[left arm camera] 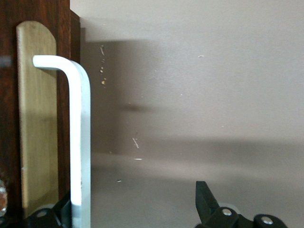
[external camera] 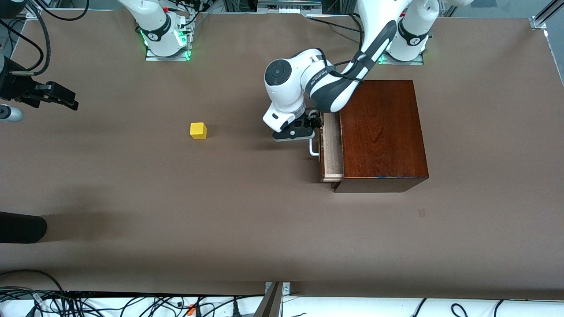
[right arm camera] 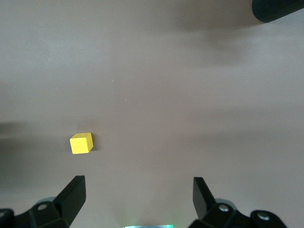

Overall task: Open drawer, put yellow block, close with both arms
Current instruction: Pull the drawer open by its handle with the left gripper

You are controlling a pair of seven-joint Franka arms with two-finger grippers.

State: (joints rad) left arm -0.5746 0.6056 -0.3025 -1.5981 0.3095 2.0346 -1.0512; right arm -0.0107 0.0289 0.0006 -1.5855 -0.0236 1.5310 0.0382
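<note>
The drawer (external camera: 332, 152) stands pulled out a little from the reddish-brown wooden box (external camera: 381, 132), so a strip of its pale tray shows. My left gripper (external camera: 312, 125) is at the white bar handle (external camera: 313, 149). In the left wrist view the left gripper (left arm camera: 133, 206) is open, with the handle (left arm camera: 80, 142) just inside one finger and the drawer's dark front (left arm camera: 65, 95) beside it. The yellow block (external camera: 198, 130) lies on the bare table toward the right arm's end. My right gripper (right arm camera: 137, 190) hangs open high over the table, and the block (right arm camera: 81, 143) lies off to one side below it.
My black right gripper juts in at the right arm's end of the table. A dark cylinder (external camera: 22, 226) lies at that same end, nearer the front camera. Cables run along the front edge. The brown tabletop (external camera: 246, 211) stretches between block and box.
</note>
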